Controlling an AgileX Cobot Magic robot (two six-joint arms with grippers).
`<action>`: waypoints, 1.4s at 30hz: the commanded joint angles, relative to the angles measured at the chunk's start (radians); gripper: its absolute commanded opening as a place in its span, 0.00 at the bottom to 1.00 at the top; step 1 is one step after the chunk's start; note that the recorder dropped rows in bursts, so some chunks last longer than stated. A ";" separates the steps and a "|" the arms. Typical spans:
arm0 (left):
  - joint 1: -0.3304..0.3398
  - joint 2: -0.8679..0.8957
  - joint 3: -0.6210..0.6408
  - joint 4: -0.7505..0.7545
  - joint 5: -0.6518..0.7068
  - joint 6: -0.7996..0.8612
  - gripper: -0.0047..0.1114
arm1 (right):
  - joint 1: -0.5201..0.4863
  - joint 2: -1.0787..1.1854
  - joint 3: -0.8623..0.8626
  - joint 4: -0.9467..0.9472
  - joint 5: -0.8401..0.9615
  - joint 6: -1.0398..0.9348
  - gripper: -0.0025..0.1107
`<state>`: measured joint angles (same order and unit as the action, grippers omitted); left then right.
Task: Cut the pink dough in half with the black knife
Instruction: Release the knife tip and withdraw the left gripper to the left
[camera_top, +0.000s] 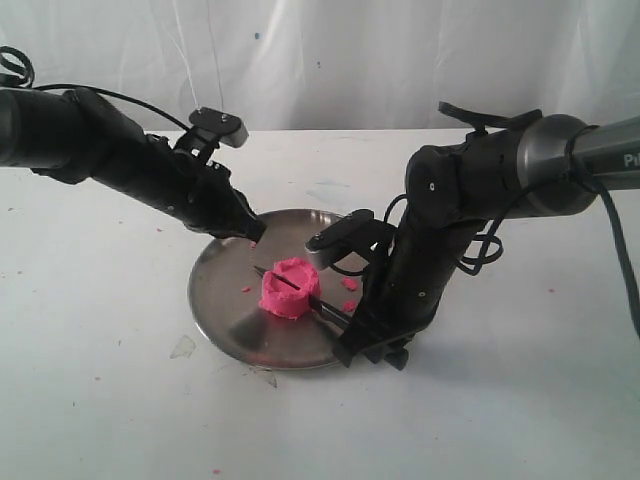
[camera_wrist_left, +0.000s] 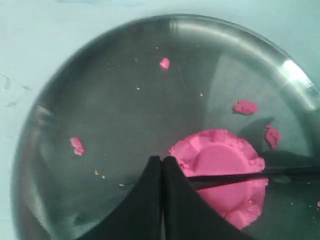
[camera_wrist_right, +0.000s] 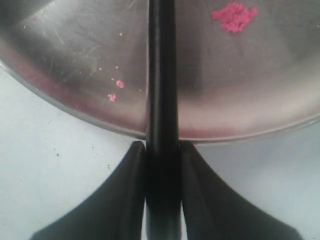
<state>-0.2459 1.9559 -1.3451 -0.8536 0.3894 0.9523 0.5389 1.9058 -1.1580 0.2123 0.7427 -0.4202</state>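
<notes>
The pink dough (camera_top: 288, 288) sits mid steel plate (camera_top: 212, 300), the black knife (camera_top: 328, 310) bedded across its top and its handle grasped by the right pincer (camera_wrist_right: 162, 149). Best press straight down, blade level. The left pincer (camera_wrist_left: 161, 161), clenched and empty, hangs at the far-left rim.

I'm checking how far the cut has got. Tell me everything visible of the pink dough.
The pink dough is a bright, soft-looking, squat round lump with a ragged rim and dented top. It sits on the steel plate, apparently in one piece; the black knife lies pressed into a slot across its top.
</notes>
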 joint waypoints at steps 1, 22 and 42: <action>-0.006 0.046 0.005 -0.006 0.047 -0.011 0.04 | 0.001 -0.002 -0.007 -0.001 -0.003 0.006 0.02; -0.006 0.073 0.005 -0.058 -0.030 -0.009 0.04 | 0.001 -0.002 -0.007 -0.001 0.005 0.006 0.02; 0.000 0.082 0.005 -0.037 -0.047 -0.007 0.04 | 0.001 -0.002 -0.007 -0.001 0.010 0.006 0.02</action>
<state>-0.2478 2.0810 -1.3451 -0.8945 0.3367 0.9504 0.5389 1.9058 -1.1580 0.2123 0.7447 -0.4202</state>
